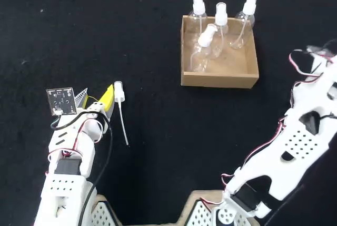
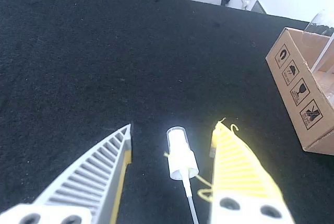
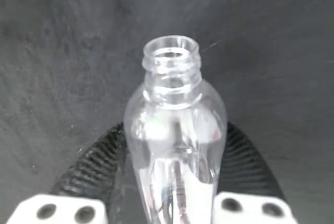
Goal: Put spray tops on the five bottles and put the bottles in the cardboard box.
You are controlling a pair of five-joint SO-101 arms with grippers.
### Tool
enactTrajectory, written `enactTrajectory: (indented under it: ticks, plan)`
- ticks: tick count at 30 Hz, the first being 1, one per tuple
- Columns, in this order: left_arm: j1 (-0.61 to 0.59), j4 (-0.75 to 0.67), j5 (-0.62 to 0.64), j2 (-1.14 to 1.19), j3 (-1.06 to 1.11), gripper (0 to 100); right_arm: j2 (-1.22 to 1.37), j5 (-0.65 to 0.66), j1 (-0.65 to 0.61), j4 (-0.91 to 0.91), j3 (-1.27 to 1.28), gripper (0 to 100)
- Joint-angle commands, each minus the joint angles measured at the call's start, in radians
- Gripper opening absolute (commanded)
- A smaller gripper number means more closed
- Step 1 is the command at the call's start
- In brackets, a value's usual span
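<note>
Fifth bottle (image 3: 175,125) clamped in the right jaws; left jaws gape around the last spray top (image 2: 180,158). Next: pinch, lift it.

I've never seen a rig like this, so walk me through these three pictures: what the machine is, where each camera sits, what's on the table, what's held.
These are two small robot arms at a black table. One picture looks down from above; the other two come from a camera on each arm's wrist. The left gripper is open over a spray top lying on the table. The right gripper holds an uncapped bottle. A box holds four capped bottles.
</note>
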Motion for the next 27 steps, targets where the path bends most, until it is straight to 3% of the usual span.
enactTrajectory:
  ticks: [1,6,14,27]
  plan:
    - [0.004,-0.026,-0.005,-0.011,-0.004,24,-0.133,-0.002,-0.011,0.034,-0.081,15.2]
    - [0.012,-0.026,-0.005,-0.011,-0.004,24,-0.344,-0.002,-0.011,0.034,0.085,15.2]
    - [0.010,-0.026,-0.005,-0.011,-0.004,24,-0.871,0.035,-0.074,-0.020,0.562,15.2]
    - [0.004,-0.025,-0.005,-0.011,-0.005,24,-1.346,0.040,-0.101,-0.752,1.500,15.2]
